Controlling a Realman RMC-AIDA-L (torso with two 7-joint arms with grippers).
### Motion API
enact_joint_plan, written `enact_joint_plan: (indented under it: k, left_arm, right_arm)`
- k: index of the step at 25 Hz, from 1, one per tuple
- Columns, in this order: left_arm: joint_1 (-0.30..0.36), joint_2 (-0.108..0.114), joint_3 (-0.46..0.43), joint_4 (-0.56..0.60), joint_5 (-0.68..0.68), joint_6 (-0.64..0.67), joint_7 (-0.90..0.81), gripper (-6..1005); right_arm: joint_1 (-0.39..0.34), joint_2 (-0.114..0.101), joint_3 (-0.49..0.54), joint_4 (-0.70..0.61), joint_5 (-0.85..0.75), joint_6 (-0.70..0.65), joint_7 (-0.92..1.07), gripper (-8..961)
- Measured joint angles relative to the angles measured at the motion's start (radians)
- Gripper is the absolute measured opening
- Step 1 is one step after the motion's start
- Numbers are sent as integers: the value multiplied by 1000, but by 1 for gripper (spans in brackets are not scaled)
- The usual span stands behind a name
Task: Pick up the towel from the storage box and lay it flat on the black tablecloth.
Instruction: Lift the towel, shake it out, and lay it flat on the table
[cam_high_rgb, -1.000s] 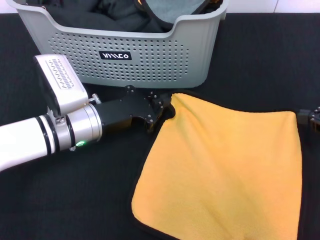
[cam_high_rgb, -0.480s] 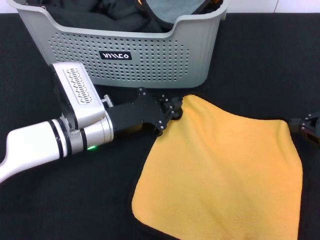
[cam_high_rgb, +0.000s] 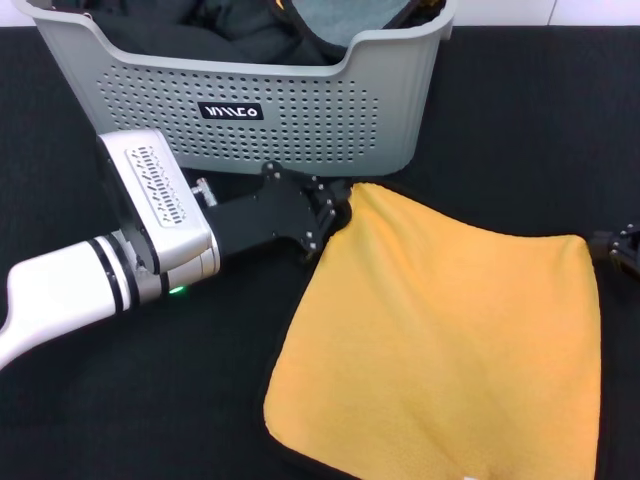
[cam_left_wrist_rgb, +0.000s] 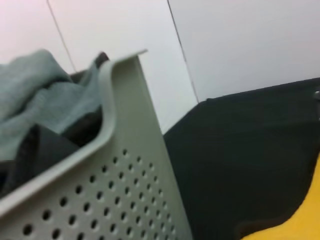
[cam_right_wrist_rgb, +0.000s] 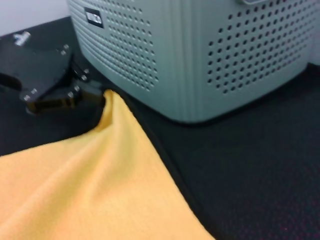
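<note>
The storage box (cam_high_rgb: 290, 110) stands at the back of the black tablecloth (cam_high_rgb: 500, 120), the towel (cam_high_rgb: 440, 340) spread before it, the left hand (cam_high_rgb: 335, 215) at the towel's far-left corner.

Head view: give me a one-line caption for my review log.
Left gripper at one corner of the yellow towel spread on the black tablecloth, right gripper at another, before the storage box.

Your left arm reaches in low from the left, white forearm and silver wrist angled toward the middle, and its left tool (cam_high_rgb: 335, 212) is pinched shut on a corner of the towel (cam_high_rgb: 450, 340). Your right tool (cam_high_rgb: 620, 245) barely shows at the right edge, at the towel's other far corner.
</note>
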Motion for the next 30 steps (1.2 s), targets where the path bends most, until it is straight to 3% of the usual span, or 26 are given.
enact_joint_plan:
  k: [11, 17, 30]
  left_arm:
    - [1, 0, 6, 26, -8, -5, 85, 3]
    - [3, -9, 7, 26, -12, -72, 203, 2]
    - [15, -11, 5, 19, -84, -105, 338, 27]
  right_arm:
    - [-4, 5, -12, 5, 42, 24, -59, -1]
    - [-1, 5, -14, 16, 47, 44, -75, 0]
    - [2, 2, -14, 55, 50, 73, -77, 85]
